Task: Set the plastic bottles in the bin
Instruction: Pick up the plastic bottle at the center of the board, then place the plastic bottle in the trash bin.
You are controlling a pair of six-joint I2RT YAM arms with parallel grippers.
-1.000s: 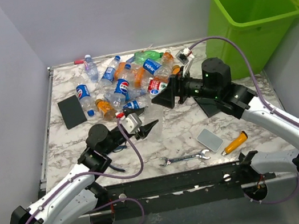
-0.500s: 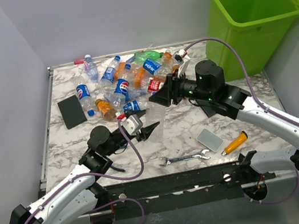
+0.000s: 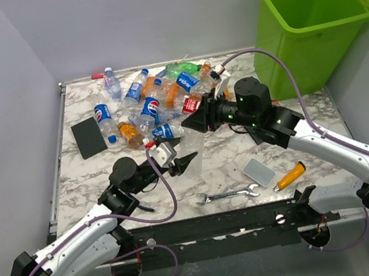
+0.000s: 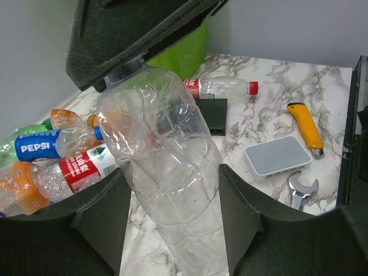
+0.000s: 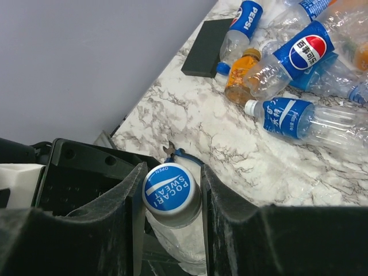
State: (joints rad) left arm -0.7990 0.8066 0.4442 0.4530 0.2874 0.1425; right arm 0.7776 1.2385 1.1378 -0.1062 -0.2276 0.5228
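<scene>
A clear crushed bottle (image 4: 161,149) hangs over the marble table between both arms. My left gripper (image 4: 172,184) is shut on its body. My right gripper (image 5: 172,172) has its fingers pressed on either side of the bottle's blue cap (image 5: 171,188). In the top view the bottle (image 3: 195,145) spans from the left gripper (image 3: 187,159) up to the right gripper (image 3: 194,123). Several more plastic bottles (image 3: 157,103) lie heaped at the table's back. The lime-green bin (image 3: 313,15) stands off the table's far right corner.
A wrench (image 3: 227,195), a grey slab (image 3: 258,172) and an orange-handled tool (image 3: 290,176) lie near the front edge. A black slab (image 3: 88,137) lies at the left. Blue-handled pliers (image 5: 184,154) lie on the table under my left arm.
My right arm has moved left and down to the bottle's cap, and its fingers have come together on it. The left gripper has kept hold of the bottle.
</scene>
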